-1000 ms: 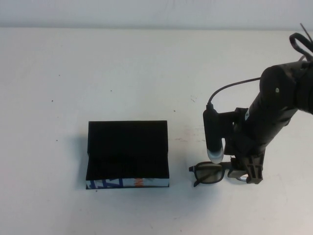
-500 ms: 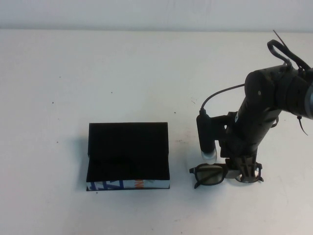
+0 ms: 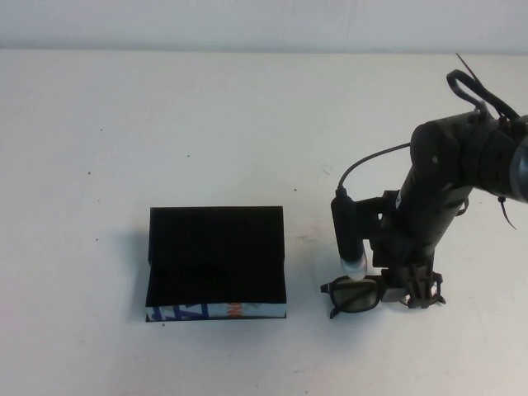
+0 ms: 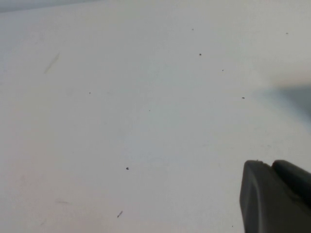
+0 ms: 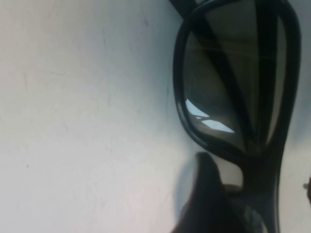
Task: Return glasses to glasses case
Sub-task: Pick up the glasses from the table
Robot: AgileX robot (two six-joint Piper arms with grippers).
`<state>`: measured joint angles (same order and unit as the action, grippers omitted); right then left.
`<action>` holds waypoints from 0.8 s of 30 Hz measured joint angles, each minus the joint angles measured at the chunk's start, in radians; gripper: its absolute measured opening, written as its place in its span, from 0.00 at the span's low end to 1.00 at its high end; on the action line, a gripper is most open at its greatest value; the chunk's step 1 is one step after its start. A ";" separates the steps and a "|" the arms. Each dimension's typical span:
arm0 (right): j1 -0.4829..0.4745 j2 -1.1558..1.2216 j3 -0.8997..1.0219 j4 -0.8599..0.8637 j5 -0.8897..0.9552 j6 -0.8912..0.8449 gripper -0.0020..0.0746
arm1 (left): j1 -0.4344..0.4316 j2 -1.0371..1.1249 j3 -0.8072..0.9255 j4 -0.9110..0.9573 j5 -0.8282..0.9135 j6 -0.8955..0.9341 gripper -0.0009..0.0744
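Right gripper [image 3: 419, 290] down on the glasses [image 3: 355, 295], fingers spread; glasses case [image 3: 216, 262] strip print unreadable; left gripper [image 4: 274, 196] grip unclear

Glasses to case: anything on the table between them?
Nothing visible. Bare table separates the glasses from the glasses case to their left. The right pincer is down at the glasses' middle; the left pincer sits elsewhere.

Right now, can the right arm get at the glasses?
Probably yes: the right gripper is down at the middle of the glasses with nothing between. Left gripper is away over bare table.
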<state>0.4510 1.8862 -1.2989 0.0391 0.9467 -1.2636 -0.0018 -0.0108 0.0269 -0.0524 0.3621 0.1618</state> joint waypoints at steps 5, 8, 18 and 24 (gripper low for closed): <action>0.000 0.026 0.000 -0.002 0.000 -0.002 0.52 | 0.000 0.000 0.000 0.000 0.000 0.000 0.01; 0.000 0.030 0.000 -0.003 0.000 -0.004 0.52 | 0.000 0.000 0.000 0.000 0.000 0.000 0.01; 0.000 0.030 0.000 -0.004 0.037 -0.004 0.28 | 0.000 0.000 0.000 0.000 0.000 0.000 0.01; 0.000 0.021 -0.004 -0.004 0.084 -0.004 0.11 | 0.000 0.000 0.000 0.000 0.000 0.000 0.01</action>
<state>0.4510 1.9073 -1.3024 0.0347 1.0308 -1.2675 -0.0018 -0.0108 0.0269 -0.0524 0.3621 0.1618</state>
